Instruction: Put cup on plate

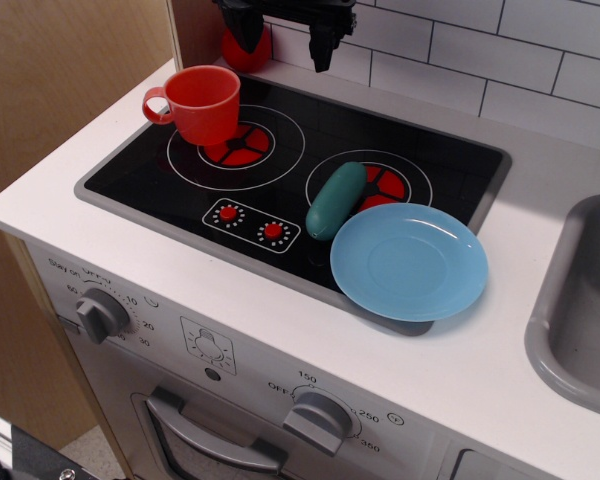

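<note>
Fig. — observation.image view, single frame.

Upper left of frame: cup (202, 103), red-orange, upright, loop handle pointing to frame left, standing on left burner ring of black toy stovetop (290, 190). Nothing inside as far as visible.

Lower right of centre: plate (409, 261), light blue, shallow, empty, resting partly on stovetop's front-right corner and partly on white counter (500, 400). Cup and plate well apart, w/ teal pickle-shaped toy (335, 200) between them, lying diagonally across right burner, its lower end just beside plate's rim; touching or not — cannot tell.

Top centre: gripper (285, 40), black, cut off by top edge of frame, hanging above back edge of stovetop, behind and to right of cup. Two dark fingers visible w/ a gap between, nothing held; exact opening hard to judge since upper part out of frame. Small red ball (242, 50) behind left finger, near wall tiles, partly hidden.

Right edge: grey sink (580, 320), partly in frame. Bottom: oven knobs and door handle, not relevant.

Progress, judged: nothing done yet. Cup not grasped, not lifted, plate bare. Left to do: reach cup, grip by rim or handle, lift, carry toward lower right over pickle toy, set down upright within plate's rim, release.
</note>
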`<state>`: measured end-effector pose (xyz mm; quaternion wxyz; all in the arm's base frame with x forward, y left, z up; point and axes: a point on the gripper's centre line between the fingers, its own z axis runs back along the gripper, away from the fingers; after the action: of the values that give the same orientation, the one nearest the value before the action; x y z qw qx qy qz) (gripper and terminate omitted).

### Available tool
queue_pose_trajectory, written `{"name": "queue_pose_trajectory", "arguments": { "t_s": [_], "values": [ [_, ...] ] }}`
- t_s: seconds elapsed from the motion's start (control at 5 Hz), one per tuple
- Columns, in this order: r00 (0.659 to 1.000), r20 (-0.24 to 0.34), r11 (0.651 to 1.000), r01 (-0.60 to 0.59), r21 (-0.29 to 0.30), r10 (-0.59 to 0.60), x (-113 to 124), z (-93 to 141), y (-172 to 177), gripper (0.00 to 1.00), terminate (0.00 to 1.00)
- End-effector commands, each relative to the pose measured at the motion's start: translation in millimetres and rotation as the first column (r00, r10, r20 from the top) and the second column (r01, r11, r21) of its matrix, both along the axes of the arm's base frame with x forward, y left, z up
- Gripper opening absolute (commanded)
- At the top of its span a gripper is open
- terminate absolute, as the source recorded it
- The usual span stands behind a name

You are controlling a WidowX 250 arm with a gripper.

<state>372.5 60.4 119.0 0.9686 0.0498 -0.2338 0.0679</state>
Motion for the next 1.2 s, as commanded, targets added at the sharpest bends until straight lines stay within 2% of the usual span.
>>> {"name": "queue_pose_trajectory", "arguments": {
  "t_s": [0.0, 0.2, 0.4, 0.6, 0.8, 1.0],
  "values": [
    [1.000, 0.000, 1.000, 0.000, 0.000, 0.000, 0, 0, 0, 1.00, 0.00],
    [0.993, -0.003, 0.993, 0.114, -0.019, -0.114, -20, 15, 18, 1.00, 0.00],
    [0.973, -0.013, 0.972, 0.232, -0.039, -0.232, -34, 38, 36, 1.00, 0.00],
    [0.936, -0.063, 0.938, 0.345, -0.032, -0.346, -41, 53, 55, 1.00, 0.00],
    [0.813, -0.188, 0.821, 0.569, 0.052, -0.552, -44, 42, 77, 1.00, 0.00],
    [0.697, -0.274, 0.715, 0.697, 0.045, -0.662, -43, 31, 94, 1.00, 0.00]
  ]
}}
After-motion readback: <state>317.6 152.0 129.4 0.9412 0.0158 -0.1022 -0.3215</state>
